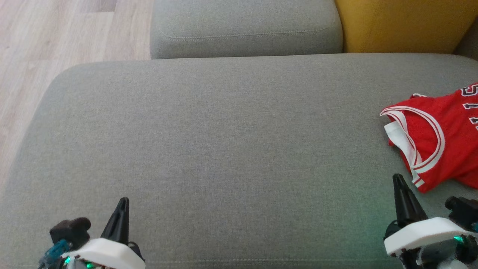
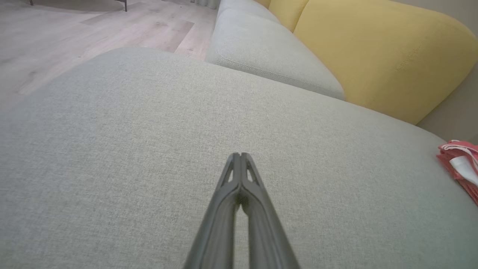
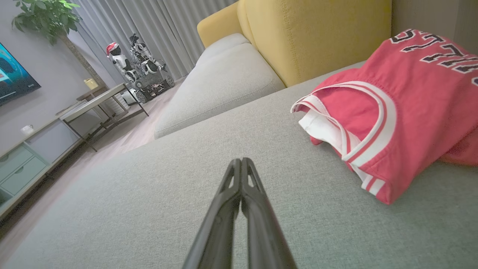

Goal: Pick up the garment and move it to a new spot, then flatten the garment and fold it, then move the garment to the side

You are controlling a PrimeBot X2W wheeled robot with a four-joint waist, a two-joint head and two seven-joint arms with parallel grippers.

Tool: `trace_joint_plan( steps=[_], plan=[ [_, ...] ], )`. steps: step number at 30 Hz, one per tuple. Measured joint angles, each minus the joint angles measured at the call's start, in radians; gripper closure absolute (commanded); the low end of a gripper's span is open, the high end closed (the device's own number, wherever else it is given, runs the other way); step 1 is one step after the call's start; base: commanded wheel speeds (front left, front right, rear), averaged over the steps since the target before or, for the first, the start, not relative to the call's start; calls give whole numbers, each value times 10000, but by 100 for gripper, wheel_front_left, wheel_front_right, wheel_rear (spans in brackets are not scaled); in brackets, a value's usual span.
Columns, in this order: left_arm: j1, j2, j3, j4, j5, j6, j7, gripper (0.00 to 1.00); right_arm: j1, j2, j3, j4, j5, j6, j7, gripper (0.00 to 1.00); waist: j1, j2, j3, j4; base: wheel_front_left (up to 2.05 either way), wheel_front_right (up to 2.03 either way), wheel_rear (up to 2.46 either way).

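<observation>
The garment point(image 1: 440, 134) is a red sports jersey with white trim and dark lettering, lying bunched at the right edge of the grey sofa seat point(image 1: 224, 149). It looks large at the upper right of the right wrist view, garment point(image 3: 396, 108), and a small corner of the garment point(image 2: 461, 164) shows at the right edge of the left wrist view. My right gripper point(image 1: 397, 179) is shut and empty, just short of the jersey's near hem. At the lower left my left gripper point(image 1: 124, 201) is shut too, holding nothing, far from the jersey. In the wrist views the left gripper point(image 2: 241, 155) and right gripper point(image 3: 241, 160) have their fingers pressed together.
A second grey cushion point(image 1: 244, 26) lies behind the seat, with a yellow backrest point(image 1: 403, 24) at the back right. Wooden floor point(image 1: 44, 41) runs along the left. A low table point(image 3: 93, 102), a cabinet point(image 3: 26, 157) and a parked robot point(image 3: 143, 74) stand across the room.
</observation>
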State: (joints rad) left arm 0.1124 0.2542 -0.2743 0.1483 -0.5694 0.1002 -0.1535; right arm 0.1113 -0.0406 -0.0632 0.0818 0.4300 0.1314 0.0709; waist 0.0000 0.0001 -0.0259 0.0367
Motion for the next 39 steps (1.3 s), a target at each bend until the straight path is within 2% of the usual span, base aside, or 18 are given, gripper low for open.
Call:
trace_joint_plan(
  steps=[39],
  plan=[
    [-593,-673,1129,435,-3998,-836,871,100,-629,0,-249,732,4370,0,171,100,0,0,109,-138,0,0,0]
  ],
)
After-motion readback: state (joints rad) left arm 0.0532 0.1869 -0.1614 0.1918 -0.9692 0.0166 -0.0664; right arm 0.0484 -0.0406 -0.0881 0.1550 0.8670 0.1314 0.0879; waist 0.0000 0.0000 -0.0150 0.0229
